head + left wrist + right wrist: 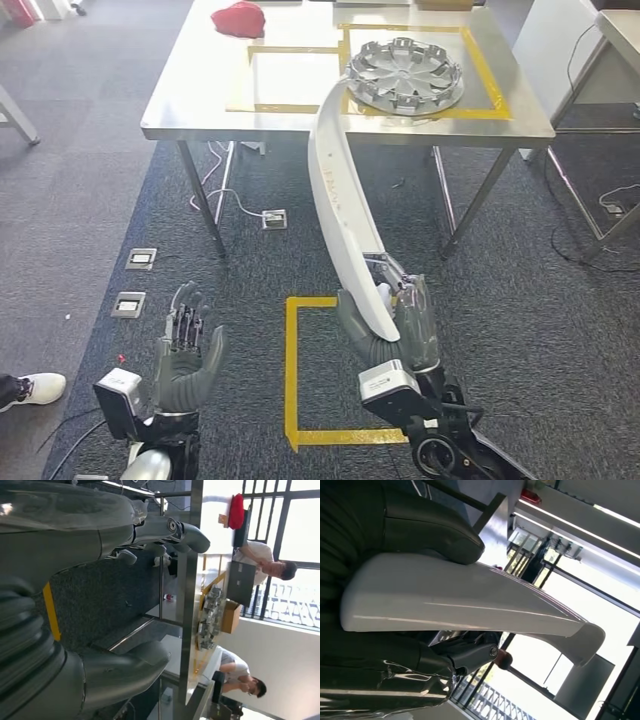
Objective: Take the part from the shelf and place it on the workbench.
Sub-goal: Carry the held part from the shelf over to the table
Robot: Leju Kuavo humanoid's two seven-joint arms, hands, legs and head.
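Note:
My right hand (pixel 392 330) grips the lower end of a long curved white part (pixel 340 200) that rises up toward the metal workbench (pixel 196 100). Close up, the white part (pixel 463 597) sits between the thumb and the darker fingers (pixel 433 532) of my right hand (pixel 395 650). My left hand (pixel 185 350) is held up over the carpet with fingers apart and nothing in it. In the left wrist view, my left hand (pixel 94 595) is open with the workbench (pixel 186 620) beyond it.
A silver wheel cover (pixel 407 72) lies in a yellow-taped square on the workbench, beside a taped square holding nothing (pixel 290 78). A red cloth (pixel 238 18) is at the far edge. A yellow taped square (pixel 290 370) marks the floor. A person's shoe (pixel 34 388) is at left; people (pixel 260 562) sit beyond the table.

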